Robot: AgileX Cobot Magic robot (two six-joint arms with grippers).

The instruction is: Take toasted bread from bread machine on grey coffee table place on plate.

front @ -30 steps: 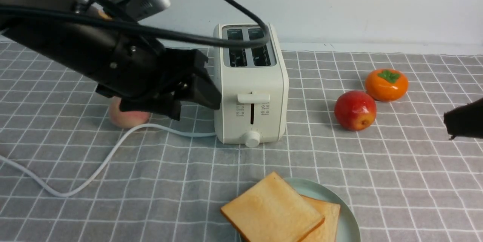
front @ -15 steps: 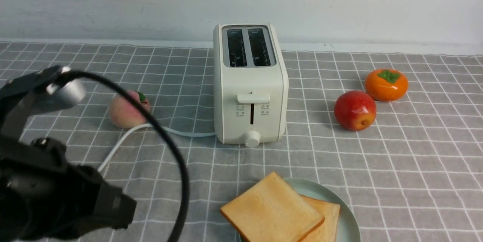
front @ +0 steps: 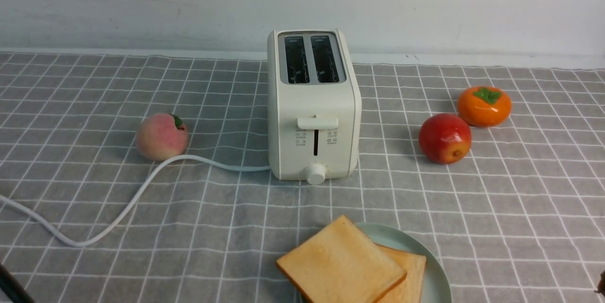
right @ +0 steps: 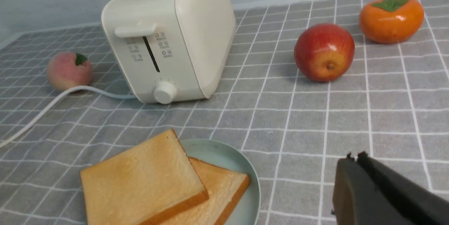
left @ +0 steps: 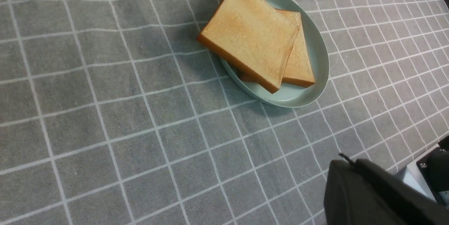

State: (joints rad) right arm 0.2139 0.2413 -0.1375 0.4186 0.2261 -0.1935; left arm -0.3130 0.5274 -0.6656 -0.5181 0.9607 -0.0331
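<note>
Two slices of toasted bread lie overlapped on the pale mint plate at the front of the grey coffee table; they also show in the left wrist view and the right wrist view. The upper slice overhangs the plate's rim. The cream-white bread machine stands behind, both slots empty, lever up. My left gripper is shut and empty, high over the cloth, well away from the plate. My right gripper is shut and empty, beside the plate. Both are almost out of the front view.
A peach sits left of the toaster with the white cord curling past it toward the front left. A red apple and an orange persimmon lie to the toaster's right. The wall rises behind the table.
My left arm has pulled back from beside the toaster, to the front left, and left the front view. The right gripper has also dropped out of that view. The bread has not moved.
</note>
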